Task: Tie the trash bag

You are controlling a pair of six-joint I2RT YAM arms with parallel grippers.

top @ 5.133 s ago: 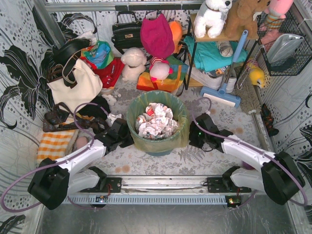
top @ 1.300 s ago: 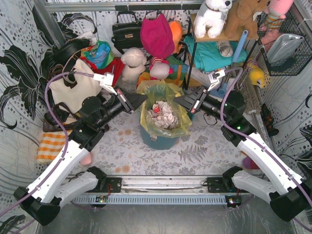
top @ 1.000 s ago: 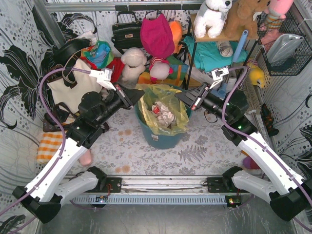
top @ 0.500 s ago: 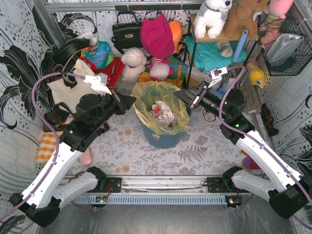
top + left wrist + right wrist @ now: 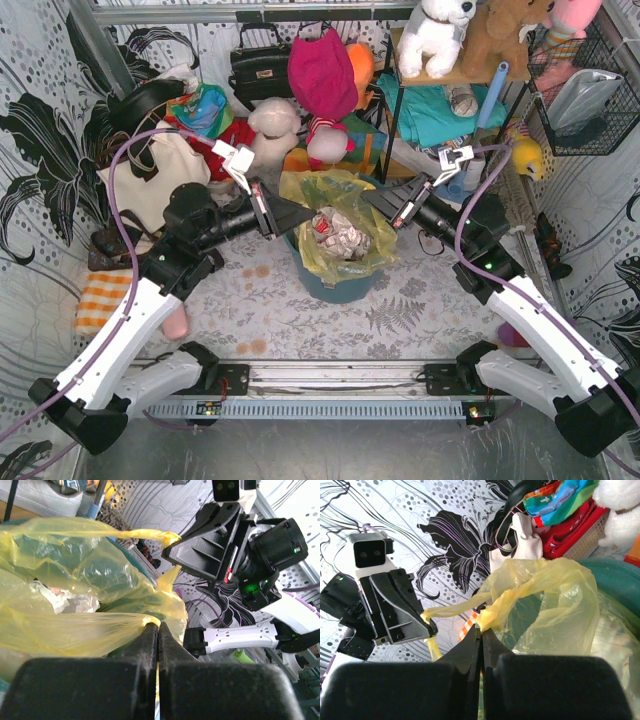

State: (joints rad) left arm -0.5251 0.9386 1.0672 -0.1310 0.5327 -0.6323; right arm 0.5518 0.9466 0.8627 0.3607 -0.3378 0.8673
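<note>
The trash bag [image 5: 345, 235] is thin yellow plastic with crumpled white-and-red paper inside, and it sits in a teal bucket [image 5: 335, 288] at the table's middle. My left gripper [image 5: 298, 213] is shut on the bag's left rim, a yellow fold pinched at its tips [image 5: 158, 625]. My right gripper [image 5: 370, 202] is shut on the right rim [image 5: 481, 629]. Both grippers hang above the bucket and face each other across the bag's mouth. The left wrist view shows the right gripper [image 5: 172, 550] pinching a stretched yellow strip. The right wrist view shows the left gripper [image 5: 427, 626] doing the same.
A cream tote [image 5: 160, 180] with black straps stands at the left, with an orange checked cloth [image 5: 110, 295] in front of it. Plush toys [image 5: 272, 130], a black handbag [image 5: 260, 65], a shelf [image 5: 440, 80] and a blue mop [image 5: 455, 190] crowd the back.
My left gripper has moved right, drawing the bag's left rim over the bucket toward the right gripper. The right gripper has risen well up. Both are now shut on the bag.
</note>
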